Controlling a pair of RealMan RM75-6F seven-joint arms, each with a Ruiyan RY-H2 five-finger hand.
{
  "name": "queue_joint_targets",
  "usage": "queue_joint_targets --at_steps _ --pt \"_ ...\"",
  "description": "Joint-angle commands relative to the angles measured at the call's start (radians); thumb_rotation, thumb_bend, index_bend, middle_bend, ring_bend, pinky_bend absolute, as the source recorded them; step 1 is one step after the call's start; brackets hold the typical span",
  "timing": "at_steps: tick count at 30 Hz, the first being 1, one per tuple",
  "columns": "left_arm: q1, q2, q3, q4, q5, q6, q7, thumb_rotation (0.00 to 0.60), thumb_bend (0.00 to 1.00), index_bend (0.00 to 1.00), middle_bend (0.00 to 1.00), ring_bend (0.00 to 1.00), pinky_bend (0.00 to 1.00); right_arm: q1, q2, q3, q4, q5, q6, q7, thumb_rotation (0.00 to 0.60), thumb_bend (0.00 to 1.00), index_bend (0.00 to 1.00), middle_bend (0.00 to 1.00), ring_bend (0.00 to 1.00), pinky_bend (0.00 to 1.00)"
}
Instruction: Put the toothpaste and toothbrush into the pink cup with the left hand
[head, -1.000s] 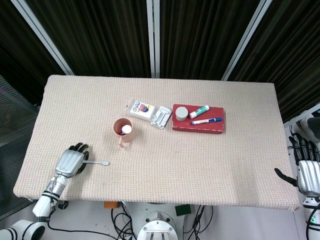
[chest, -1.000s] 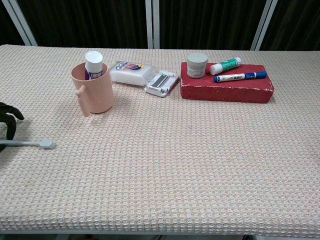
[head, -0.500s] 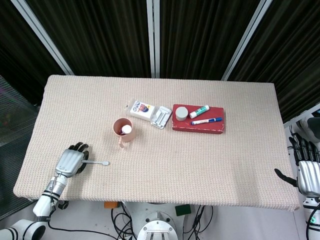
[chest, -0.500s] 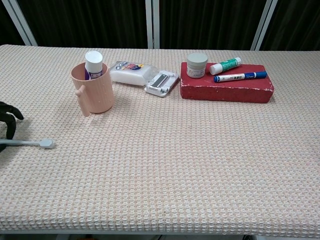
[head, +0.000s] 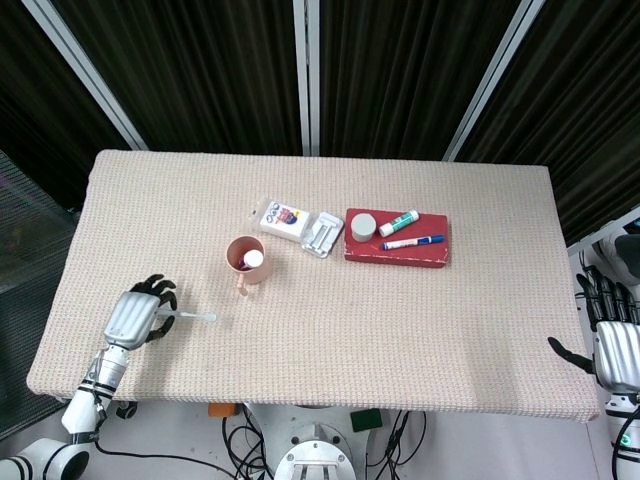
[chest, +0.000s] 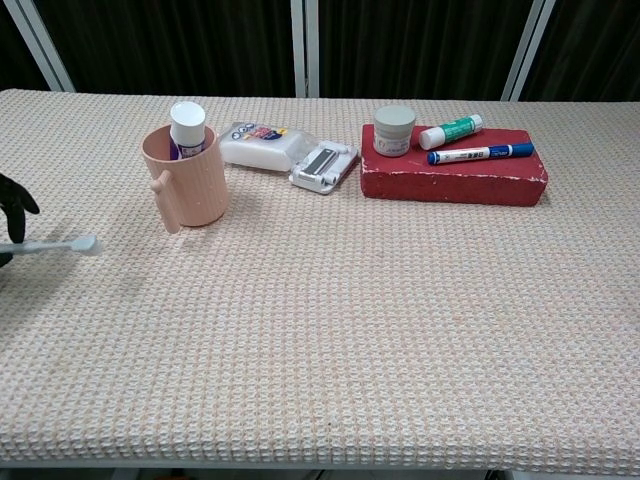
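I've lifted the toothbrush (head: 190, 316) off the bench (head: 400, 310) since a second ago; my left hand (head: 137, 313) grasps its handle, left of the pink cup (chest: 187, 177). The toothpaste (chest: 187, 125) stands inside the cup. My right hand (head: 612, 345) hangs open-fingered, holding nothing, off the bench's right edge.

Left hand (head: 135, 315) grips the toothbrush (head: 190, 316); right hand (head: 612, 352) (table edge) hangs spread.
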Motion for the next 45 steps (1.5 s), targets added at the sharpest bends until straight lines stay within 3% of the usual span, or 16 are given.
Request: queue_joint_targets --at_steps 1,9,15,18,23,27,35,45 --pt "0.009 0.032 -0.034 -0.039 0.014 0.053 -0.161 0.600 0.37 0.59 0.30 0.15 0.31 0.001 0.001 0.001 -0.002 -0.002 0.001 0.000 0.600 0.28 0.00 0.00 0.00 0.00" --pt "0.006 0.142 -0.116 -0.175 -0.016 0.063 -0.597 0.600 0.38 0.61 0.34 0.18 0.33 0.004 0.005 0.002 -0.006 -0.004 0.000 0.009 0.600 0.28 0.00 0.00 0.00 0.00" --pt "-0.025 0.200 -0.182 -0.258 -0.053 0.018 -0.835 0.600 0.38 0.61 0.35 0.18 0.33 0.006 0.005 0.004 -0.009 -0.006 0.000 0.012 0.600 0.28 0.00 0.00 0.00 0.00" --pt "-0.044 0.191 -0.239 -0.299 -0.109 0.001 -0.938 0.600 0.38 0.61 0.36 0.18 0.33 0.008 0.006 0.003 -0.007 -0.007 -0.002 0.011 0.600 0.28 0.00 0.00 0.00 0.00" --pt "-0.097 0.132 -0.314 -0.287 -0.189 -0.042 -0.989 0.600 0.38 0.62 0.37 0.19 0.33 0.008 0.009 0.001 -0.006 -0.008 -0.005 0.013 0.600 0.28 0.00 0.00 0.00 0.00" --pt "-0.152 0.081 -0.348 -0.249 -0.254 -0.138 -1.035 0.600 0.38 0.63 0.37 0.19 0.33 0.007 0.015 -0.002 0.000 -0.017 0.000 0.031 0.600 0.28 0.00 0.00 0.00 0.00" --pt "-0.220 -0.029 -0.364 -0.150 -0.304 -0.247 -1.068 0.600 0.38 0.63 0.37 0.19 0.33 0.004 0.013 -0.005 0.016 -0.010 -0.004 0.043 0.600 0.27 0.00 0.00 0.00 0.00" --pt "-0.257 -0.109 -0.358 -0.061 -0.304 -0.300 -1.054 0.600 0.38 0.63 0.37 0.19 0.32 0.001 0.019 -0.004 0.019 -0.004 -0.004 0.050 0.600 0.28 0.00 0.00 0.00 0.00"
